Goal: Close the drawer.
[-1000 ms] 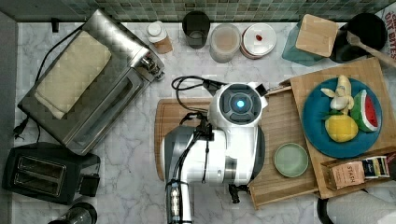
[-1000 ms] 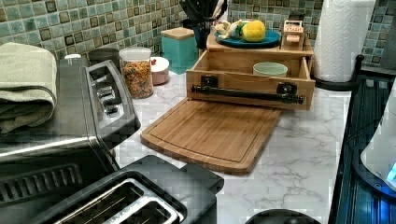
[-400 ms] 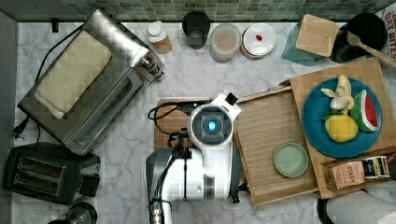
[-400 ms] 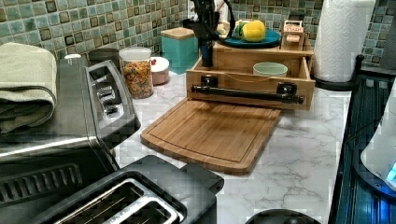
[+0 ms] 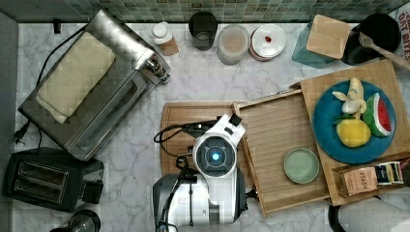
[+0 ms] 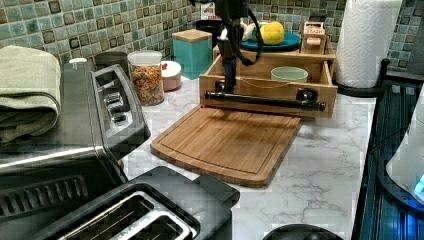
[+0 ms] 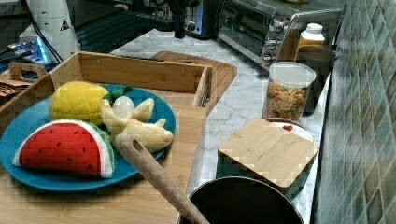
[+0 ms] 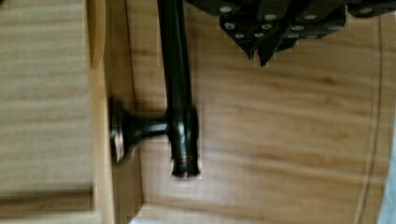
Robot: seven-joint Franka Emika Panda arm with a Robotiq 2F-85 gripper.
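Light-wood drawer [image 5: 283, 145] stands pulled open, holding a green bowl [image 5: 301, 165]. The gripper [image 8: 261, 53], fingers together, hangs beside the black handle [image 6: 264, 101] over the cutting board [image 6: 227, 142].

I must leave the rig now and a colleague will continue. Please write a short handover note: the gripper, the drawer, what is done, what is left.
Gripper: fingers together, holding nothing, over the cutting board just in front of the handle's end, in the wrist view.
Drawer: pulled out over the cutting board, with a green bowl inside; its black bar handle faces the board.
Done: the arm is at the front of the drawer, on the left view's left end of the handle.
Left: push the drawer front inward until it is closed.
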